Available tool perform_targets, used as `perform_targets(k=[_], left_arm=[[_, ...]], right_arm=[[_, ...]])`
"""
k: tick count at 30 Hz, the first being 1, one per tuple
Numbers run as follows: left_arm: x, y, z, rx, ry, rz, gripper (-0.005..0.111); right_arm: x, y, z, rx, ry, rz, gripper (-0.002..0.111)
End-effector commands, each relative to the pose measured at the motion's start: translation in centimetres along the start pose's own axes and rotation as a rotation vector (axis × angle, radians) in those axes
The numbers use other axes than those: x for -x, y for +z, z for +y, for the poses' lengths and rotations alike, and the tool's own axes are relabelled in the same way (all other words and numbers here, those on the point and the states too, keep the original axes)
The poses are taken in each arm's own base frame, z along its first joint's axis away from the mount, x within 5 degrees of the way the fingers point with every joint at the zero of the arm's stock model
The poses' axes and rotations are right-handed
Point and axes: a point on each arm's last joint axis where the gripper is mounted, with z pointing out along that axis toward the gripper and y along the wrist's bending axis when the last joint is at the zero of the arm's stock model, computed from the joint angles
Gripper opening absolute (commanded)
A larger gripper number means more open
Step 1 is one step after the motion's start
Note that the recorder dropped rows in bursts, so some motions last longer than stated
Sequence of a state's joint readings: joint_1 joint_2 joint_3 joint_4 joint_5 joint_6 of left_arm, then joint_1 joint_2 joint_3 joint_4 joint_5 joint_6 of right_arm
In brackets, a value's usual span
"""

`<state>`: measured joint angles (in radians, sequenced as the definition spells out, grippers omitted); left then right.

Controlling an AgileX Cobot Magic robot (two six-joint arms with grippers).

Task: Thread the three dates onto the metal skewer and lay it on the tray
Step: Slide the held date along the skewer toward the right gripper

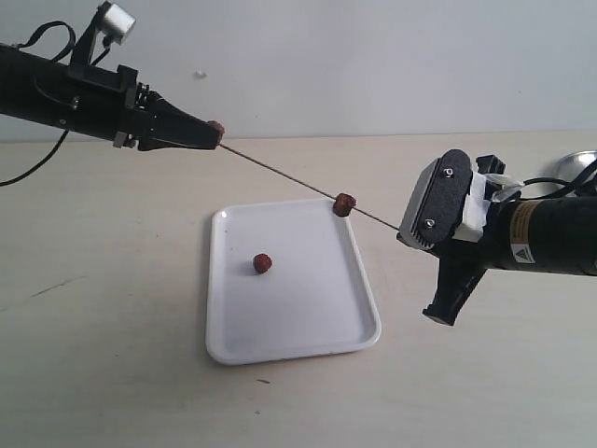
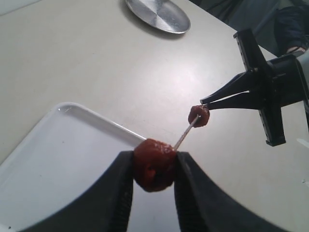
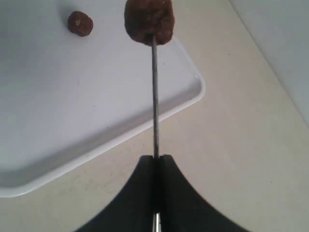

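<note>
My left gripper is shut on a wrinkled reddish-brown date held in the air at the upper left. The thin metal skewer runs from that date down to my right gripper, which is shut on its other end. A second date sits threaded about midway along the skewer, above the tray's far right corner. The third date lies loose on the white tray.
A round silver metal dish lies on the beige table behind my right arm. The tray sits in the middle of the table, below the skewer.
</note>
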<state>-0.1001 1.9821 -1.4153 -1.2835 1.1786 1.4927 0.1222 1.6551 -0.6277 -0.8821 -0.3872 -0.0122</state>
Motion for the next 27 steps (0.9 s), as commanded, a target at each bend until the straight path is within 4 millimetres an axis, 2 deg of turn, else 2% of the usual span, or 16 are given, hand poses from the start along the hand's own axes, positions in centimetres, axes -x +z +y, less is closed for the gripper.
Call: perform_targets(k=[1,27], left_arm=[[0.01,-0.93,0.05,-0.018,-0.001,0.0,0.03],[0.45,-1.0,0.04,-0.022,-0.021,-0.051,0.03]], right_arm=[[0.07,-0.05,-0.07,-0.006,0.018,-0.006,0.0],[0.07,-0.05,-0.05,-0.005,0.014,-0.006,0.0]])
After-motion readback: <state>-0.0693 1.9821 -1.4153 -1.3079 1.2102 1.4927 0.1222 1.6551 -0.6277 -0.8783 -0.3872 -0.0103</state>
